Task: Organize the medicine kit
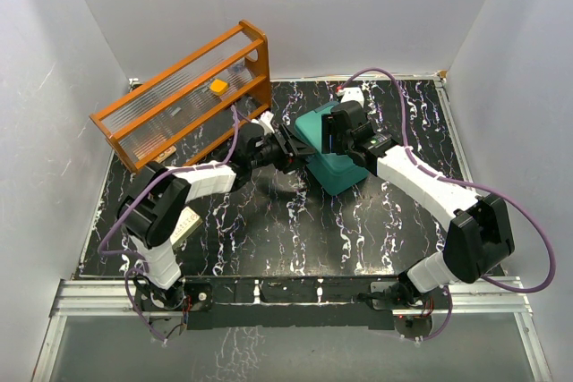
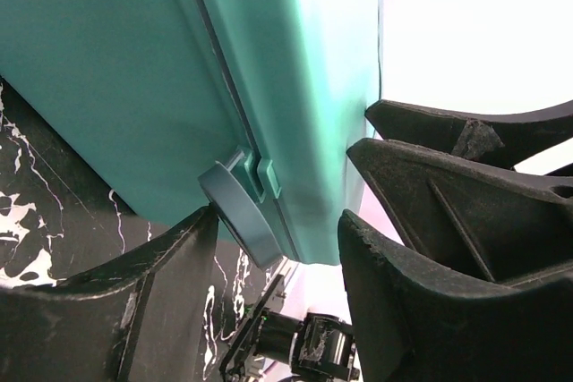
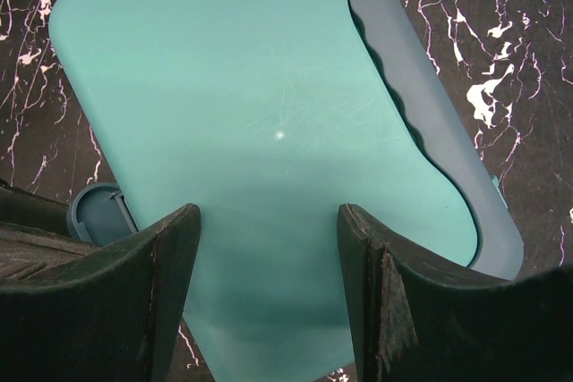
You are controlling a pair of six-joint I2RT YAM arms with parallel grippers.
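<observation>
Teal medicine case (image 1: 333,157) shut, mid-counter (image 1: 269,230). Left tool (image 2: 277,248) spread around round latch (image 2: 240,212); right tool (image 3: 269,221) wide above lid. Likely latch step; careful squeeze needed.

My open right gripper (image 3: 269,297) hangs over the teal medicine kit (image 3: 269,131), its closed lid facing me on the marbled black table (image 3: 528,60).

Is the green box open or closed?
Closed. The lid lies flat over the green box, and the left wrist view shows the seam shut beside the round latch.
</observation>
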